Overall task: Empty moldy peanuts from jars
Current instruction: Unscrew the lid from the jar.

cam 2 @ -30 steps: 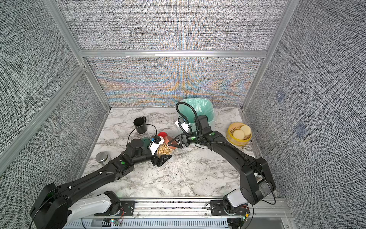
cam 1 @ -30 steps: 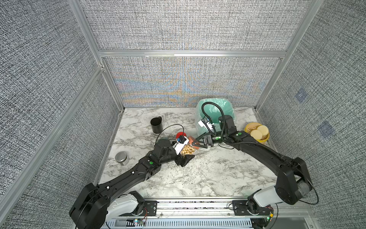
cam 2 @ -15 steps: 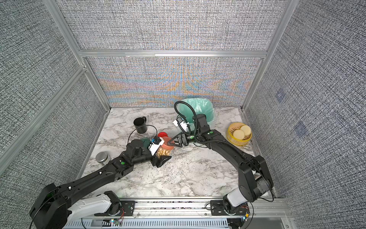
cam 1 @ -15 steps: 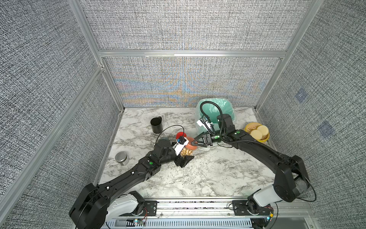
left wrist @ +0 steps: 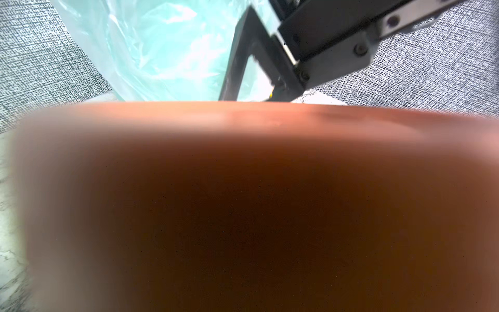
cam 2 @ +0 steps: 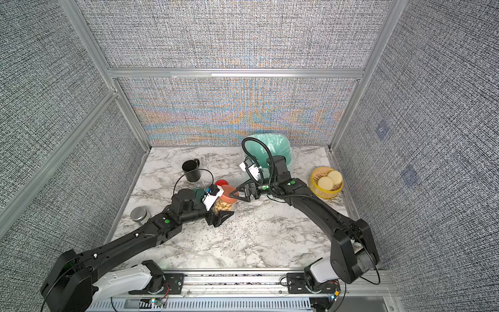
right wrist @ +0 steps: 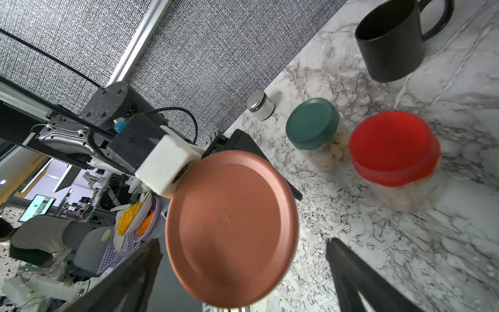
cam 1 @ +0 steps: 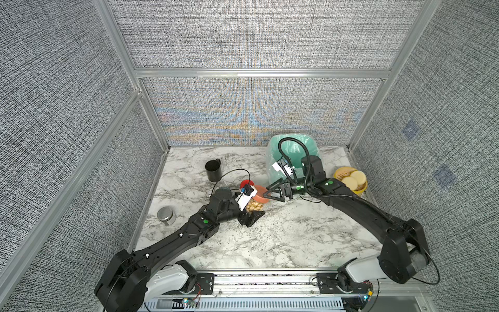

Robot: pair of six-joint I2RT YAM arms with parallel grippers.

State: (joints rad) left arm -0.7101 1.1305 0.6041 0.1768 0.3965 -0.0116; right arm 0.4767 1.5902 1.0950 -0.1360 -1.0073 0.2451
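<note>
Marble tabletop (cam 1: 297,237) lay between grey fabric walls (cam 1: 243,40). Mid-table, the left gripper (cam 1: 251,210) clenched the tilted terracotta-lidded jar (cam 2: 222,205) of moldy peanuts (cam 1: 255,206). The right gripper (cam 1: 270,192) stood spread wide around its lid (right wrist: 232,224). Beside it, 2 more stood upright: green-lidded jar (right wrist: 313,127), red-lidded jar (right wrist: 391,146).

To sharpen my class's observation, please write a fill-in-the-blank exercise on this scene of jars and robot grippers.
The left gripper holds a ____ of peanuts, capped by the terracotta lid.
The right gripper faces that lid with its jaws ____.
On the table stand ____ other jars: the red-lidded jar and the green-lidded jar.
The mug is ____.
Missing words: jar; open; two; black.
</note>
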